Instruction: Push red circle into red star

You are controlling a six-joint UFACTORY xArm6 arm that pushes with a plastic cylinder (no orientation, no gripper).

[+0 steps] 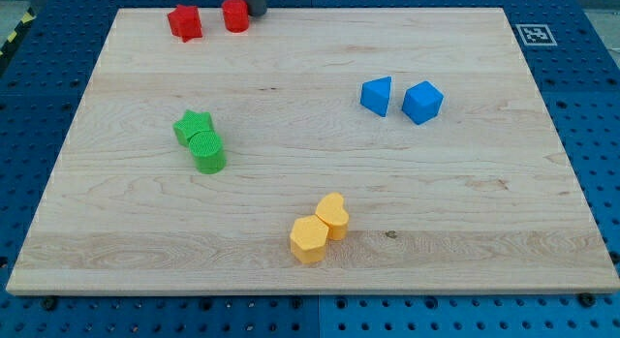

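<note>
Red circle [235,15] sits just right of the red star [184,22], apart; my tip [256,12] touches the circle's right side. No claw: a bare rod, holding nothing.

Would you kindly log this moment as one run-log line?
my tip: at red circle block's right | red circle block: small gap from red star block | contact: not yet | wooden board: green pair touching, yellow pair touching, blue pair apart

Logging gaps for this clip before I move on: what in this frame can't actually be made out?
- My tip: in the camera view, the view's top edge cuts off the rod; only a dark stub shows, right of the red circle. Contact with it cannot be told.
- Gap between red circle and red star: looks narrow but open.
- Yellow blocks: exact shapes unclear; too small.
</note>
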